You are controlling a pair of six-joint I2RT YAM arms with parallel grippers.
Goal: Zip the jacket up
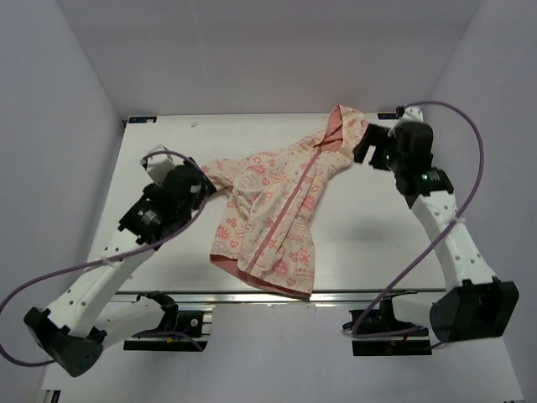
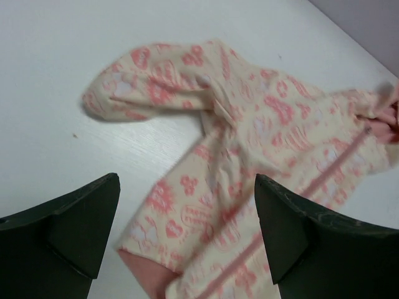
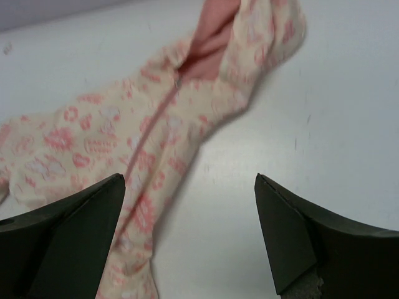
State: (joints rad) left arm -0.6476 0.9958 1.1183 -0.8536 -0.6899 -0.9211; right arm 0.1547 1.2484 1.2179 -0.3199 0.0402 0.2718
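Observation:
The jacket (image 1: 273,210) lies flat on the white table (image 1: 377,235), cream with a pink print. Its hood (image 1: 342,126) points to the far right and its pink hem (image 1: 260,277) lies near the front edge. The pink zipper strip (image 1: 285,210) runs up the front, and the two front halves lie together up to a small pull (image 3: 177,81) at the neck. My left gripper (image 1: 201,189) is open and empty above the jacket's left sleeve (image 2: 143,87), with the jacket (image 2: 249,156) below it. My right gripper (image 1: 362,147) is open and empty beside the hood (image 3: 249,37), over bare table.
A metal rail (image 1: 252,295) runs along the table's front edge just below the hem. White walls close in the back and sides. Purple cables loop from both arms.

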